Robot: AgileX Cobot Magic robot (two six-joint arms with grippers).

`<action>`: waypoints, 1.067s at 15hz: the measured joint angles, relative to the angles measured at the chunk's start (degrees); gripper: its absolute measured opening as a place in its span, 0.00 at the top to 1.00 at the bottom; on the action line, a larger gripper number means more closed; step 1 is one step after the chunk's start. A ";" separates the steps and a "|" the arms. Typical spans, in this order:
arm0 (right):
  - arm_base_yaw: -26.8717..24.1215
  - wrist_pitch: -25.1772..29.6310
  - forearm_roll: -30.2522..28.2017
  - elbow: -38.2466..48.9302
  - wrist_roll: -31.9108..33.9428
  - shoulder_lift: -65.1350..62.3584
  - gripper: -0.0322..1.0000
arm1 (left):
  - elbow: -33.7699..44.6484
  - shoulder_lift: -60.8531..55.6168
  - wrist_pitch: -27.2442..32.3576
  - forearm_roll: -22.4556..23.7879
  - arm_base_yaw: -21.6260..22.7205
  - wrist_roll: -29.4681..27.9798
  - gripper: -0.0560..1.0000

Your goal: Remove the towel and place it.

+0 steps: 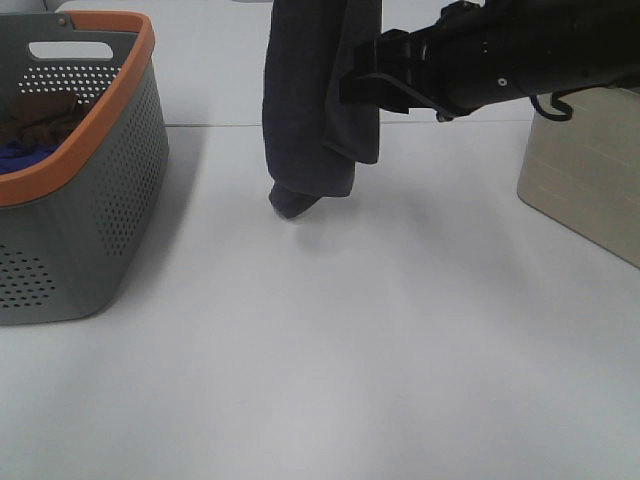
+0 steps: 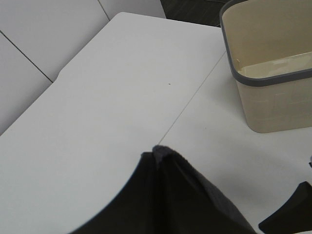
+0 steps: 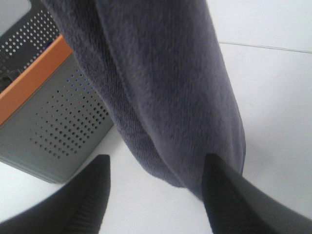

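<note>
High view: the dark charcoal-grey terry towel (image 1: 310, 100) hangs from above the frame, its lowest corner touching the white surface (image 1: 400, 350) between the orange-rimmed grey perforated basket (image 1: 110, 150) and the beige plastic basket (image 1: 590, 190). Left wrist view: your left fingers show dark at the bottom centre; they are closed, apparently pinching the towel's top. Right wrist view: your right fingers (image 3: 229, 200) stand open astride a hanging fold; seat it deep before you close, with the left hold firm.

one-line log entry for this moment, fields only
towel: hanging over table, outside grey basket | left gripper: shut on towel | right gripper: open beside towel | placed: no
</note>
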 joint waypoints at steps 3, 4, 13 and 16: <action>1.95 -3.55 3.04 -2.12 0.00 1.20 0.49 | 0.00 0.00 0.40 0.00 0.00 -0.29 0.95; 3.04 -6.25 3.95 -2.41 0.00 1.20 0.49 | 0.00 0.00 0.40 0.00 0.00 -0.52 0.95; 4.93 -17.53 11.06 -3.95 0.00 5.96 0.39 | 0.00 0.11 0.40 0.00 0.00 -1.55 0.95; 4.93 -17.13 10.03 -1.03 -1.49 5.61 0.44 | 0.00 0.11 0.40 0.00 0.00 -1.55 0.95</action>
